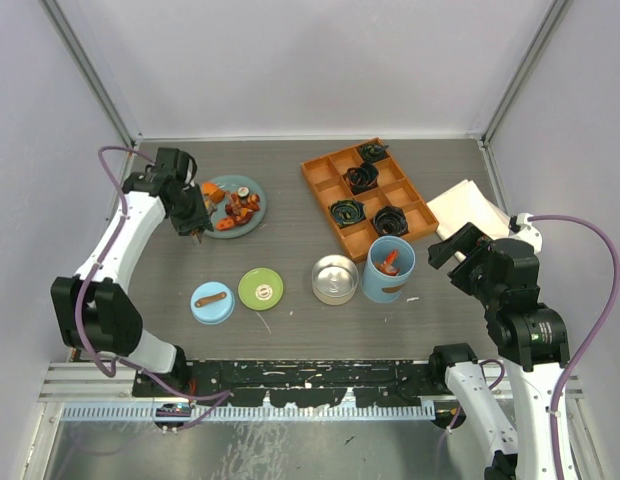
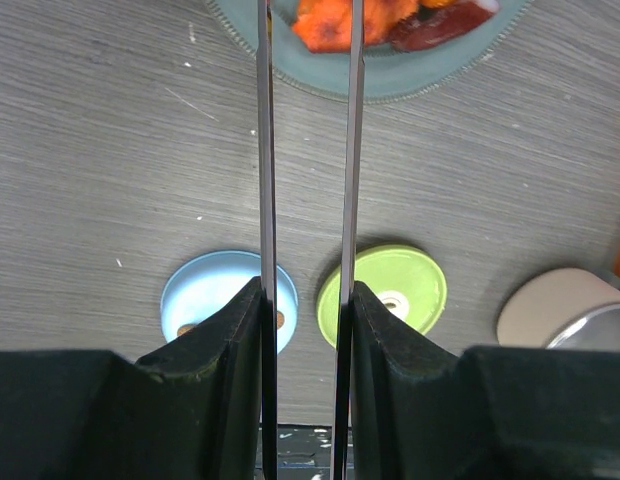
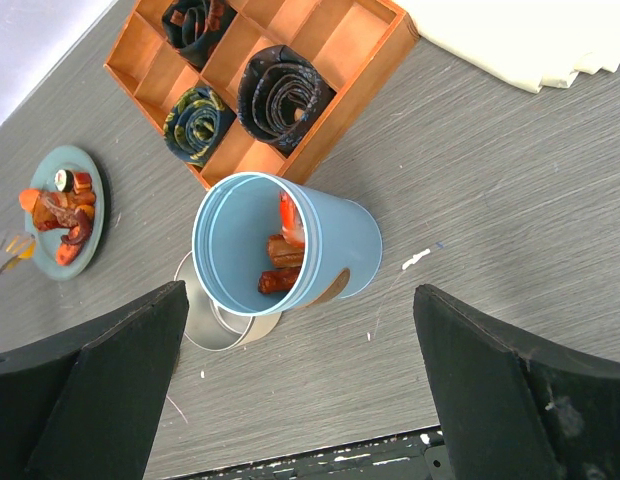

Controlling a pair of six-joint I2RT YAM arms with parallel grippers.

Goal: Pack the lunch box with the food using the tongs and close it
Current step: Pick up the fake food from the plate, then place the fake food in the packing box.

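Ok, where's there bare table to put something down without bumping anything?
Widest bare patch: between the teal plate and the orange tray, back to the far wall. Also free: between the left arm and the blue lid. Crowded: the near row, blue lid, green lid, steel tin, blue cylinder.

Two lids (image 1: 260, 289), two containers (image 1: 334, 279), four black coils (image 1: 347, 212), one plate (image 1: 252, 222), one tray (image 1: 342, 160)
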